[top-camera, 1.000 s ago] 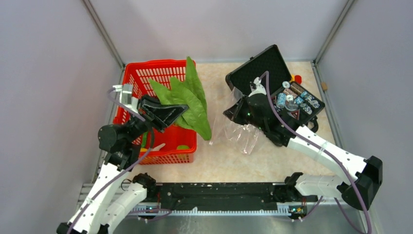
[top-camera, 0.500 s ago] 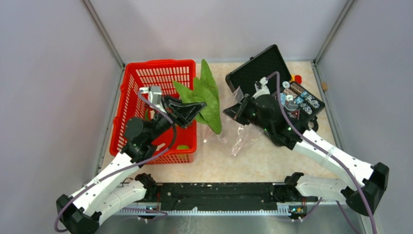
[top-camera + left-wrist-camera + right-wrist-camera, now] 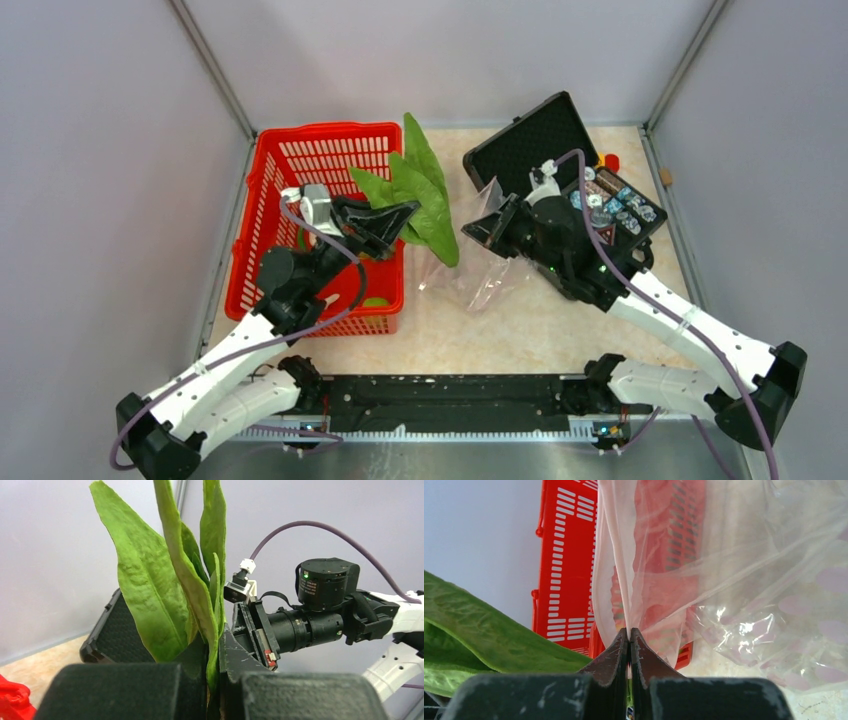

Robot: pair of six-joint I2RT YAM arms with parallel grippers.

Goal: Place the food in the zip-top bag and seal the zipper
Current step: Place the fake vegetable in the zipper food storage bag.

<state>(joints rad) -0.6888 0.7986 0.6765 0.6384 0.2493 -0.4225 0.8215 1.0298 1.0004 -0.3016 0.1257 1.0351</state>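
The left gripper (image 3: 398, 216) is clamped on the leaves (image 3: 425, 190), just beside the bag (image 3: 475, 285). The right gripper (image 3: 488, 228) pinches the bag's mouth edge, lifting it off the desk (image 3: 560, 330). The next move is probably to steer the leaves into the opening.

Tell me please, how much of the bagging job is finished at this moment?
Done: nothing shows inside the zip-top bag. In hand: left jaws grip the green leaves between the red basket and the bag; right jaws pinch the pink zipper. Left: insert leaves, any other food, seal.
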